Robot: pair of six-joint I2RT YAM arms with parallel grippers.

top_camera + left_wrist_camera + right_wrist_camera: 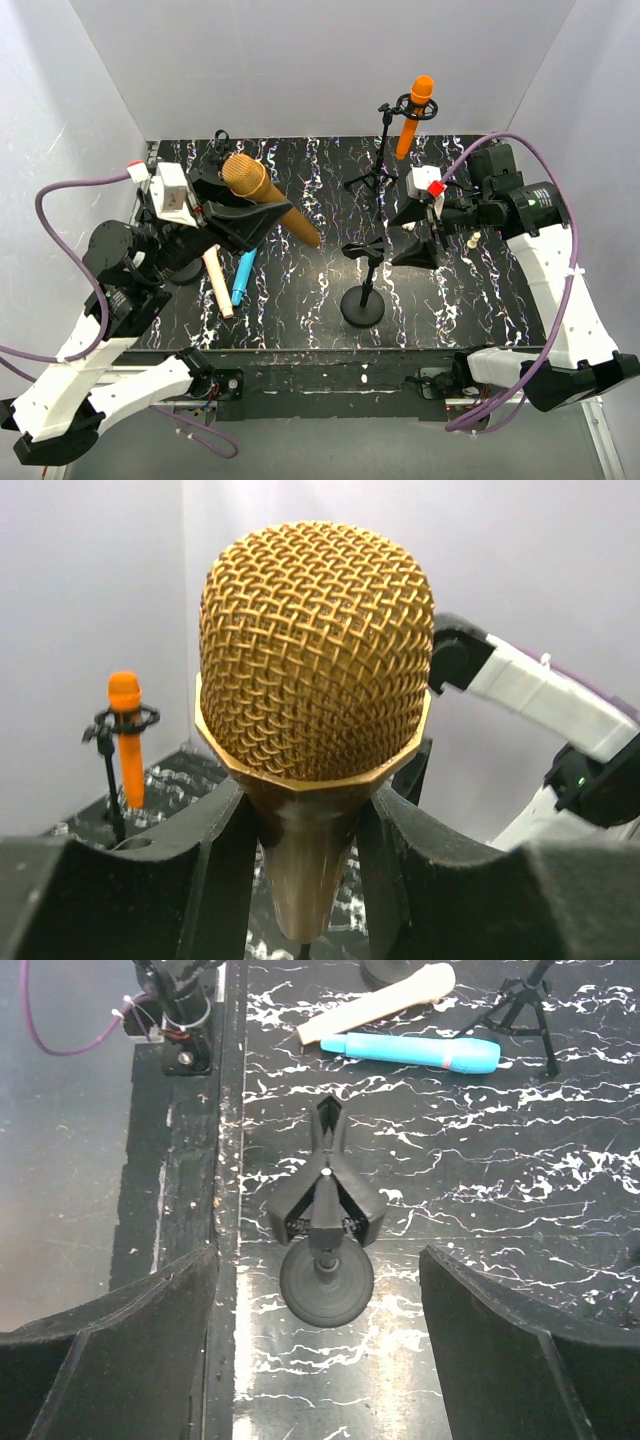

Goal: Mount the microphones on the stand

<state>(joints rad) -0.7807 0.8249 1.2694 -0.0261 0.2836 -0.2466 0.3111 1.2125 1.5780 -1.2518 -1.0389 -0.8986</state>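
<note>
L gripper point(243, 215) is pinching the gold mic point(243, 175) by its body just under the head. In the L wrist view both fingers point(200, 880) press the tapering neck from either side, w/ the mesh head up and filling most of the frame. The mic is held off the worktop point(480, 300), over its back-left part. It is tilted, head toward the back-left corner and tail end toward the centre. R gripper point(413, 235) has its fingers spread wide and grips nothing. It hangs over the right-centre of the worktop, just right of the round-base stand point(362, 295). In the R wrist view that stand's clip point(325, 1195) and base show below, btwn the spread fingers point(110, 1350), apart from both. Orange mic point(414, 115) sits in the clip of the tripod stand point(378, 165) near the back edge, right of centre. It is tilted, head up. Blue mic point(243, 278) and pink-beige mic point(217, 283) lie flat side by side toward the front-left, next to the L arm. They are v. close at one end; can't tell if touching.
</note>
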